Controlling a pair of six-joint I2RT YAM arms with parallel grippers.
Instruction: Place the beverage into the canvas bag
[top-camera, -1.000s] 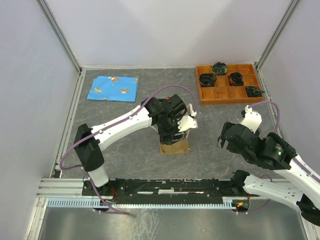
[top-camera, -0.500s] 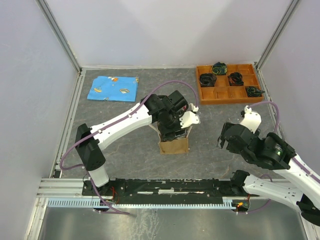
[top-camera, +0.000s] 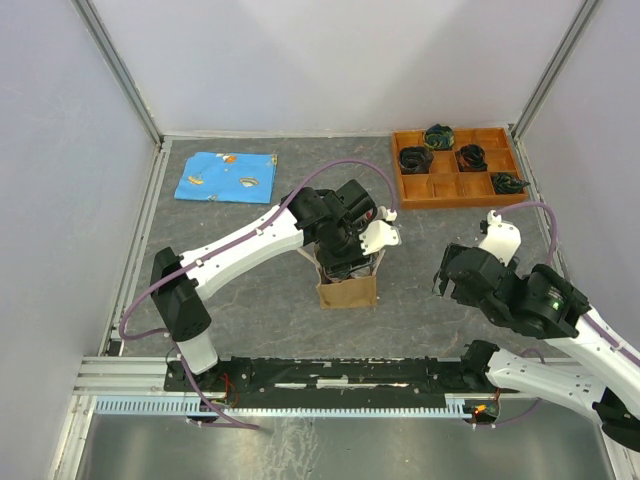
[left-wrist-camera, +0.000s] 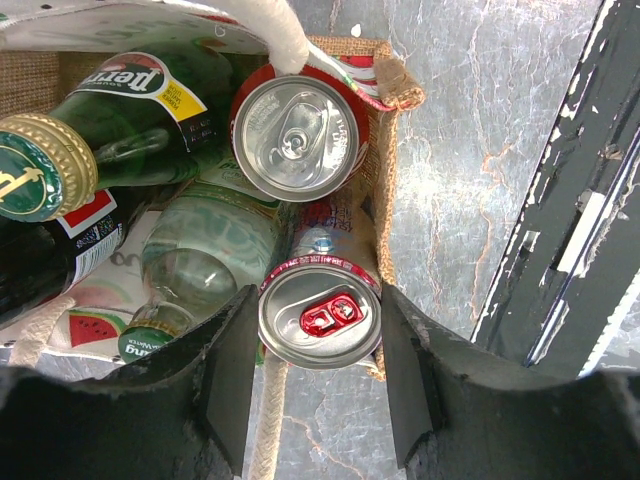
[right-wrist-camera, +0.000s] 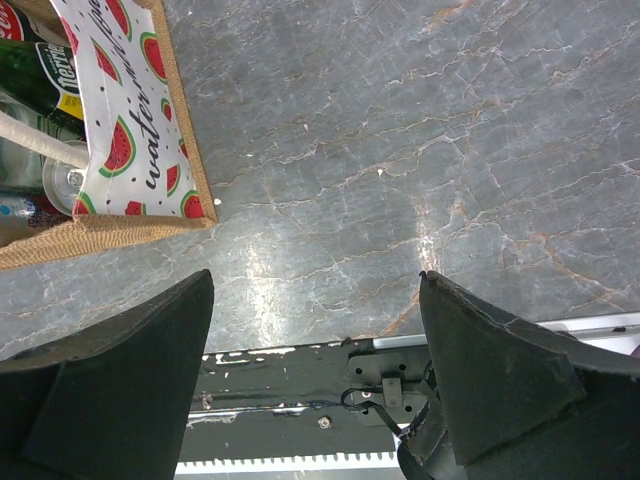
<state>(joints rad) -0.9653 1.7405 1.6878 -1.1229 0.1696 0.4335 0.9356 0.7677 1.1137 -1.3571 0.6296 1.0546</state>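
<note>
The canvas bag (top-camera: 347, 292) stands mid-table, tan with a white watermelon panel (right-wrist-camera: 140, 120). My left gripper (top-camera: 350, 262) reaches down into its mouth. In the left wrist view, the left gripper (left-wrist-camera: 318, 300) is shut on a beverage can with a red tab (left-wrist-camera: 320, 312), held upright just inside the bag's burlap wall (left-wrist-camera: 385, 200). A second silver can (left-wrist-camera: 298, 135), a green bottle (left-wrist-camera: 120, 110) and a clear bottle (left-wrist-camera: 200, 260) lie in the bag. My right gripper (top-camera: 445, 280) hangs open and empty to the right of the bag, and its wrist view (right-wrist-camera: 315, 275) shows bare table between the jaws.
An orange compartment tray (top-camera: 460, 200) with dark coiled items sits at the back right. A blue patterned cloth (top-camera: 226, 176) lies at the back left. The black base rail (top-camera: 320, 375) runs along the near edge.
My left gripper has risen slightly at the bag's mouth and closed on the can. The right arm has barely moved.
</note>
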